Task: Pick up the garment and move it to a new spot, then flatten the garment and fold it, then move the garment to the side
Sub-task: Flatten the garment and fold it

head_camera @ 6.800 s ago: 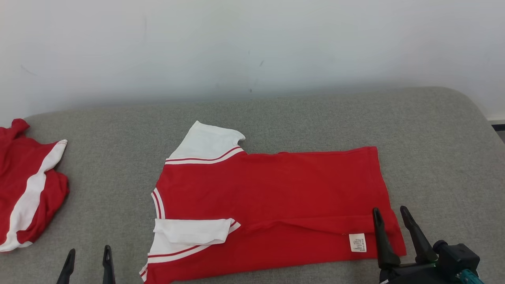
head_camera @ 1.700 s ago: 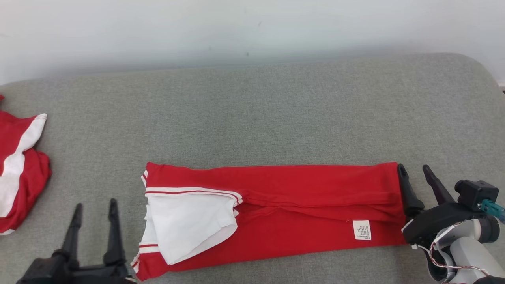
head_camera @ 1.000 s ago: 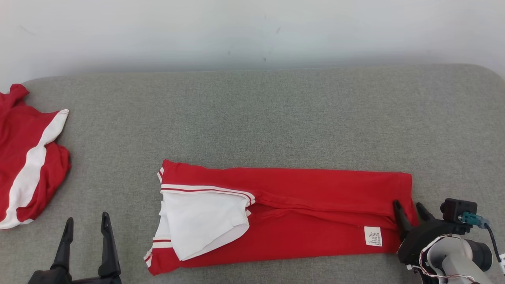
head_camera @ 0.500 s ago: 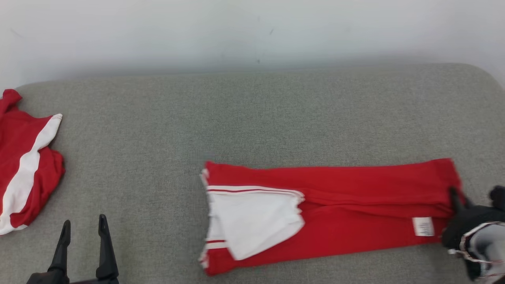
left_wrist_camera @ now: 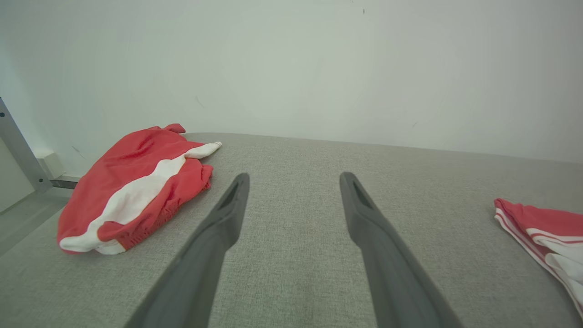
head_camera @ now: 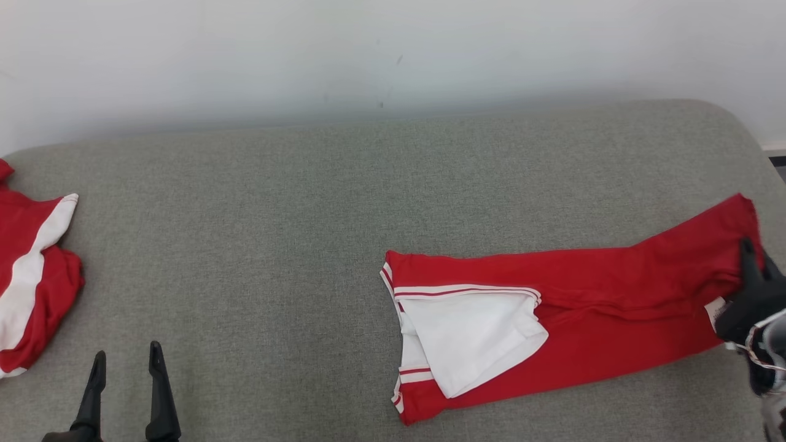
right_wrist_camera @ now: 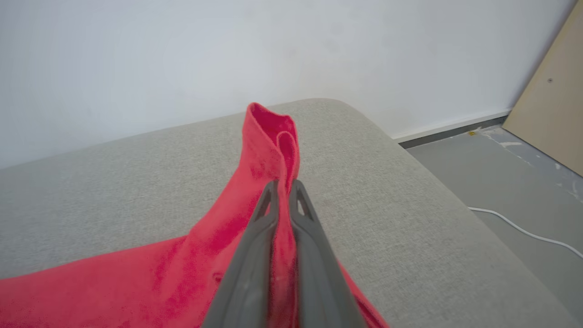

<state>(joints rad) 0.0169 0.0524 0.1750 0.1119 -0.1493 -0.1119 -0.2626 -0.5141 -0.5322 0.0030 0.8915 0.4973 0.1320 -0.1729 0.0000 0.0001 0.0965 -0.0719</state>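
The right gripper was clamped on the right end of the folded red garment, which lay on the right part of the grey cushion. The left gripper had its fingers apart, empty, at near left.

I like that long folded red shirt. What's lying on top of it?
A white sleeve lies folded on top of the red shirt. The cloth beneath that sleeve is hidden.

A grey fabric-covered padded surface with rounded corners is set against a pale wall. A folded red garment with a white sleeve is laid on its right half; a crumpled red-and-white cloth is seen at its left edge
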